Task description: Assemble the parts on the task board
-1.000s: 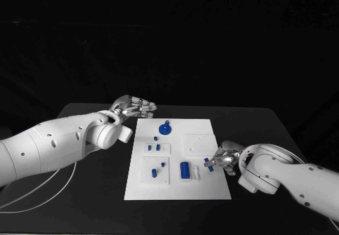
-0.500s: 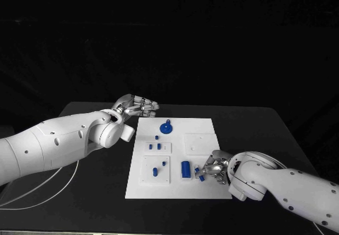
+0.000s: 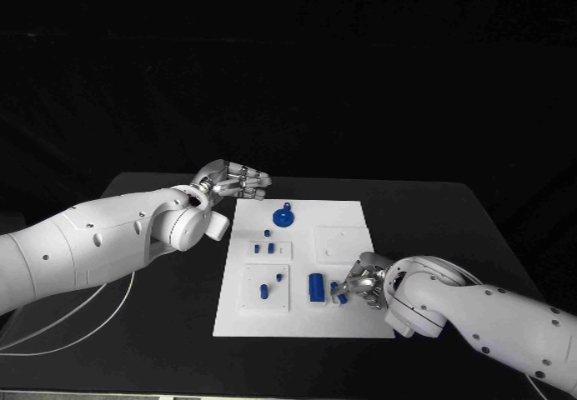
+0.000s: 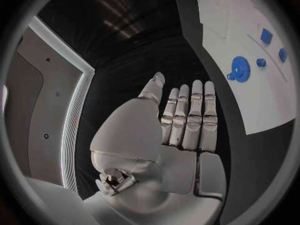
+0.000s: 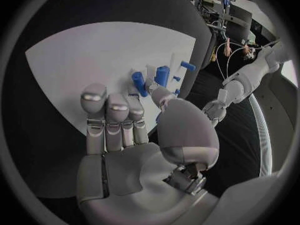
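The white task board (image 3: 343, 321) lies mid-table with blue parts on it: a round geared piece (image 3: 282, 219) near its far end, several small pegs, and a tall blue cylinder (image 3: 316, 287) near the front. My right hand (image 3: 370, 283) hovers over the board's front right and pinches a small blue part (image 3: 340, 295) just right of the cylinder. In the right wrist view the part (image 5: 139, 83) sits between the thumb and a fingertip of that hand (image 5: 131, 135). My left hand (image 3: 236, 180) is off the board's far left corner, fingers straight and empty (image 4: 184, 125).
The black table (image 3: 144, 317) surrounds the board. A white cable (image 3: 72, 329) trails across its left side. In the left wrist view the board (image 4: 250, 105) shows with the geared piece (image 4: 239, 67) and small blue parts.
My right hand has carried the small blue part from the board's right edge inward, close to the tall cylinder. The left hand has barely moved.
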{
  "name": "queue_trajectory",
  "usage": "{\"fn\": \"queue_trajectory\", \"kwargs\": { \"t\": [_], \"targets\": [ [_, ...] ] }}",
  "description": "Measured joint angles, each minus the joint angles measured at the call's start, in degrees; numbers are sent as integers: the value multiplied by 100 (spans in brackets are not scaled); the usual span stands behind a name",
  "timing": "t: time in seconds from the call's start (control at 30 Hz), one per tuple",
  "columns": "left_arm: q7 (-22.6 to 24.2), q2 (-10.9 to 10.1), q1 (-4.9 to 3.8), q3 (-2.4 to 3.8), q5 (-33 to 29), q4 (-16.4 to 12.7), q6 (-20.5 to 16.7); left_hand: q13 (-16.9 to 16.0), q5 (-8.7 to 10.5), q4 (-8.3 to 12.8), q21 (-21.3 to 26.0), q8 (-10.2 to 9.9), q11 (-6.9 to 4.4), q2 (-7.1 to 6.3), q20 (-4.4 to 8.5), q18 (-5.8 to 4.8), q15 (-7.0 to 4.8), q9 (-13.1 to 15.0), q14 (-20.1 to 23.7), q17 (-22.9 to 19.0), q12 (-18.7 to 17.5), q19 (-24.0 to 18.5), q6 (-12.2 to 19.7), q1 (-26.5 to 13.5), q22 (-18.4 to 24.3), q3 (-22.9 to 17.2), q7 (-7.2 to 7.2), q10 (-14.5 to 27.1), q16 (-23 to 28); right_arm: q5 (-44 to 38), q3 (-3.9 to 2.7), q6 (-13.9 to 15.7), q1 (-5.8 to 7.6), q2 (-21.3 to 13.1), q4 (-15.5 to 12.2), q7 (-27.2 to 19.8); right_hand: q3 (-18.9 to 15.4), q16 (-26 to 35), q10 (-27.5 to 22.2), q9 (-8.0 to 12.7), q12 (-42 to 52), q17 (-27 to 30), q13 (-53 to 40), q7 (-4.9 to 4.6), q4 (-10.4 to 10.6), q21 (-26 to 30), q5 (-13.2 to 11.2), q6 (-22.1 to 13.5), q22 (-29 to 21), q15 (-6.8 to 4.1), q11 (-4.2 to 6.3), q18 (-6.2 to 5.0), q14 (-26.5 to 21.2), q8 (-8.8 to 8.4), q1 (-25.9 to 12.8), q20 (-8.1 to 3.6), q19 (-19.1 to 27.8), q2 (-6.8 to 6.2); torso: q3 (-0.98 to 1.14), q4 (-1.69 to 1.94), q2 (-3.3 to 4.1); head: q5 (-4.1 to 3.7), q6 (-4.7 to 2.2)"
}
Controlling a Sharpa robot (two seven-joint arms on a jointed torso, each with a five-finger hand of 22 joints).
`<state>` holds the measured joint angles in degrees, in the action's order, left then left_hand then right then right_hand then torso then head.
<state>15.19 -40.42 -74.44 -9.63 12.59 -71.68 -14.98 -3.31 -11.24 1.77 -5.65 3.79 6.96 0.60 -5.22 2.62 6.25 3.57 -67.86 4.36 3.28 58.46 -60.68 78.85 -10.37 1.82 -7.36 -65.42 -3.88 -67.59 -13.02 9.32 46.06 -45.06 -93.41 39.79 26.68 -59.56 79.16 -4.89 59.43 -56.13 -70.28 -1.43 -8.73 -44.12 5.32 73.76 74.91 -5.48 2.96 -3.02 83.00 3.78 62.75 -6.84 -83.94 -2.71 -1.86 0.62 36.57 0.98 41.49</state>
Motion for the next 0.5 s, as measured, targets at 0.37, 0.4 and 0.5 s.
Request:
{"fn": "queue_trajectory", "kwargs": {
  "t": [0.37,0.4,0.5],
  "targets": [
    [-11,-4,0,-1,0,-2,9,0,0,0,0,0,0,0,0,0,0,0,0,0,0,0,0,0,7,0,0,0,0,-88,2,19,0,32,19,-6,-1,0,11,8,23,19,-10,15,-1,0,-1,22,0,1,-9,0,0,0,0,0,0,-1,-2,-6,0,13,0],
    [-12,-4,0,-1,0,-2,11,0,0,0,0,0,0,0,0,0,0,0,0,0,0,0,0,0,7,0,0,0,0,-95,2,19,0,38,21,-6,-2,0,11,12,23,18,-10,15,-1,0,-1,22,0,1,-8,0,0,0,0,0,0,-1,-2,-6,-1,13,0],
    [-15,-4,0,-1,-1,-2,14,0,0,0,0,0,0,0,0,0,0,0,0,0,0,0,0,0,7,0,0,0,0,-112,2,18,0,61,30,-3,-146,0,12,44,23,25,-10,15,134,0,-10,23,0,1,-8,0,-1,0,-64,0,0,-65,-3,-6,-1,7,-1]
  ]
}}
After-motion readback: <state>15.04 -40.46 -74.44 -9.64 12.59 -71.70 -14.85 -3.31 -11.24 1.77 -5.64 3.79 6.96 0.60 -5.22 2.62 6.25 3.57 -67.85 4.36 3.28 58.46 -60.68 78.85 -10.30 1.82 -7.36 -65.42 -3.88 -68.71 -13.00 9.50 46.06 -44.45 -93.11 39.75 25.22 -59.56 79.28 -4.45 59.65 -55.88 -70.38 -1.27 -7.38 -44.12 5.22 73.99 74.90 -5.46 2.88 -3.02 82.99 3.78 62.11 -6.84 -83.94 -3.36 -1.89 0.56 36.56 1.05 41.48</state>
